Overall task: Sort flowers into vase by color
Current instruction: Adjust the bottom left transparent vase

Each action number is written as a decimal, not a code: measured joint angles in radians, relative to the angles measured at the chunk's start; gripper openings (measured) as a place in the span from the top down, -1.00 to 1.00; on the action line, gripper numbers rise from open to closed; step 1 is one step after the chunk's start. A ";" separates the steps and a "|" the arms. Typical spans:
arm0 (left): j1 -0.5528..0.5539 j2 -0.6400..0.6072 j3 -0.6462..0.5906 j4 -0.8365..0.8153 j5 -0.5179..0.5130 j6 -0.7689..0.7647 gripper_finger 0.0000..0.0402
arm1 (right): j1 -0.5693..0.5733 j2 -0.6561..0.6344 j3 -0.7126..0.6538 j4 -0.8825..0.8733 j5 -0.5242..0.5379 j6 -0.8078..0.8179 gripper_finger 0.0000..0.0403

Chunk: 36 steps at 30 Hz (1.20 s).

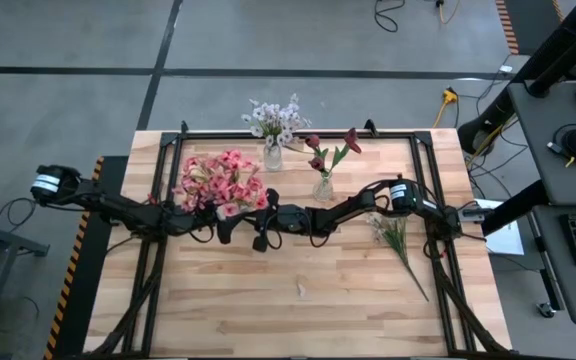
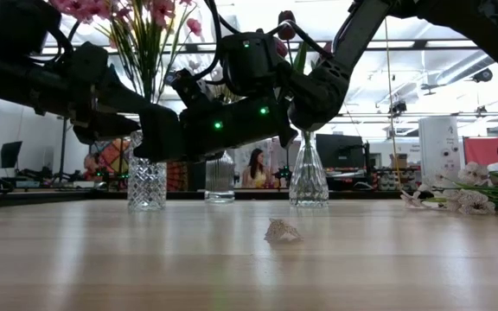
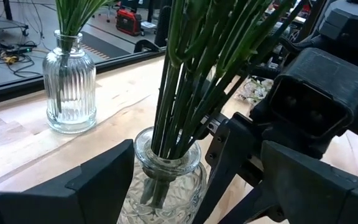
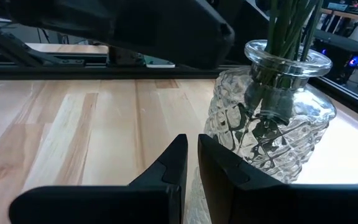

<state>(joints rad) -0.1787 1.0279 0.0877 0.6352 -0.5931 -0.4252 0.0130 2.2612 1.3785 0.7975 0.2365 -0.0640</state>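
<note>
The left gripper (image 3: 191,186) stands spread wide, its 2 fingers (image 3: 79,186) either side of the cut-glass vase (image 3: 166,174), touching nothing; the pink flowers (image 1: 220,182) stand in that vase, stalks rising between the fingers; the right gripper (image 4: 190,168) is clenched on nothing, just beside the same vase; 1 white-lilac stem (image 1: 400,240) lies on the table (image 1: 298,310) in front of the right arm.

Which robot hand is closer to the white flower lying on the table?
The right one. The loose white flower lies at the table's right side. The right gripper is at mid-table, closer to it. The left gripper is farther away, by the pink flowers' vase.
</note>
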 joint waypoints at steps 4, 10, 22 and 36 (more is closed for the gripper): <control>0.000 -0.040 0.000 -0.050 0.014 -0.006 -0.65 | 0.000 0.000 0.000 0.000 -0.001 0.001 0.83; -0.001 -0.107 -0.004 -0.094 0.027 -0.012 -0.65 | 0.000 0.000 0.000 0.000 0.000 0.001 0.83; -0.001 -0.166 -0.005 -0.130 0.034 -0.034 -0.65 | 0.000 0.000 0.000 0.000 0.002 0.003 0.83; -0.001 -0.178 -0.005 -0.126 0.037 -0.048 -0.65 | 0.000 0.000 0.000 0.000 0.002 0.002 0.83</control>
<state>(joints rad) -0.1799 0.8501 0.0826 0.5093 -0.5562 -0.4736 0.0128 2.2608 1.3785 0.7971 0.2382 -0.0620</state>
